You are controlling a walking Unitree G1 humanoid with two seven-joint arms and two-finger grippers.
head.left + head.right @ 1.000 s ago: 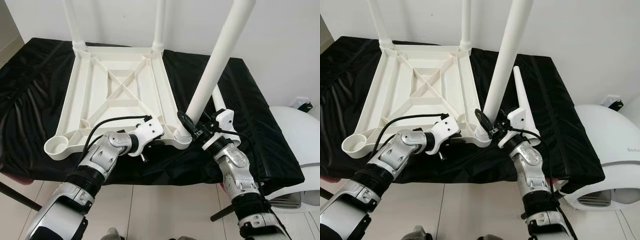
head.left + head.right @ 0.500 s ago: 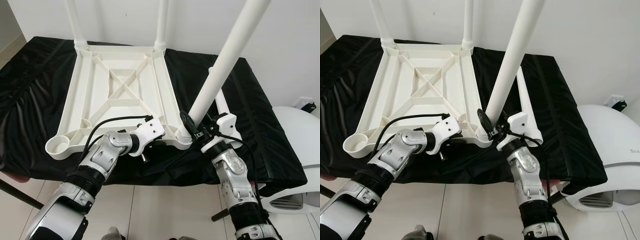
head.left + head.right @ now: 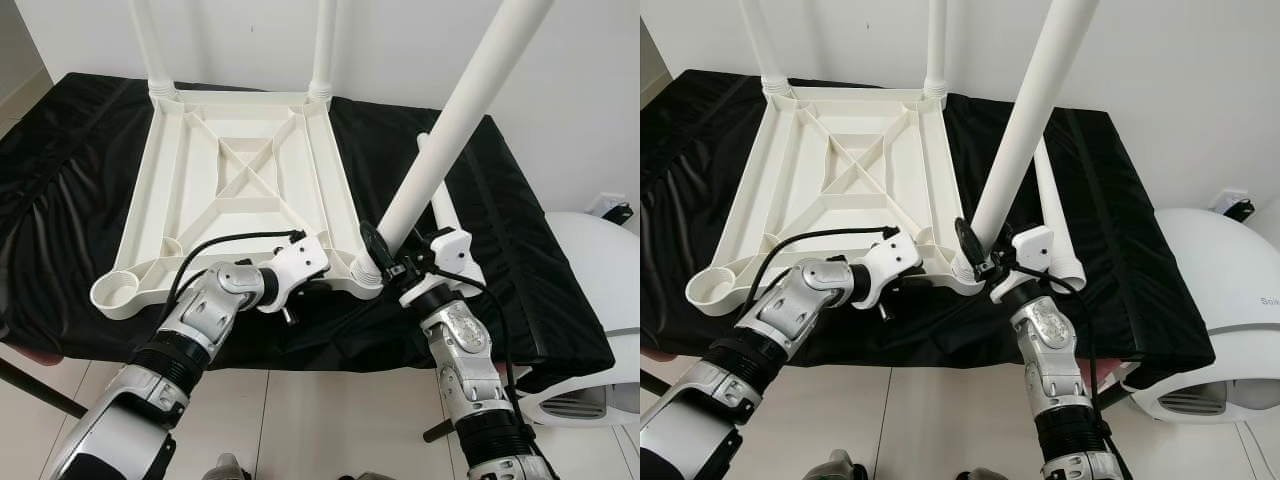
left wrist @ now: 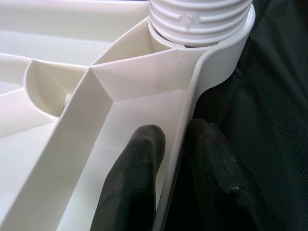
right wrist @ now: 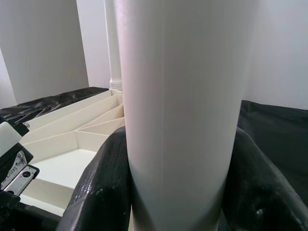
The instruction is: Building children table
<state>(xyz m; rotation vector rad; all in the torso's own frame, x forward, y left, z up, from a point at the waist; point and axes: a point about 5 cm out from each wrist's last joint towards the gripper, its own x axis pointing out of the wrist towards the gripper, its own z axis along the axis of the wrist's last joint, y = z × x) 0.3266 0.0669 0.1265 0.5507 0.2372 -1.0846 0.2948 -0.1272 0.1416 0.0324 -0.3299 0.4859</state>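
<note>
A white table top point(image 3: 240, 190) lies upside down on a black cloth. Two white legs point(image 3: 145, 45) point(image 3: 322, 45) stand in its far corners. A third leg point(image 3: 450, 120) rises from the near right corner socket point(image 4: 199, 19), leaning right. My right gripper point(image 3: 385, 262) is shut on this leg just above the socket, its fingers point(image 5: 103, 178) on either side. My left gripper point(image 4: 173, 139) is shut on the table top's near rim beside that socket. A fourth leg point(image 3: 1052, 215) lies loose on the cloth, right of the table top. The near left socket point(image 3: 113, 295) holds nothing.
The black cloth point(image 3: 60, 150) covers a low surface whose front edge runs just below my wrists. A white rounded appliance point(image 3: 600, 290) stands on the floor at the right. A white wall is close behind. A dark bar point(image 3: 35, 390) crosses the floor at lower left.
The leg in my right gripper has leaned a little further to the right while its foot stays in the socket. My left gripper has kept its hold on the rim.
</note>
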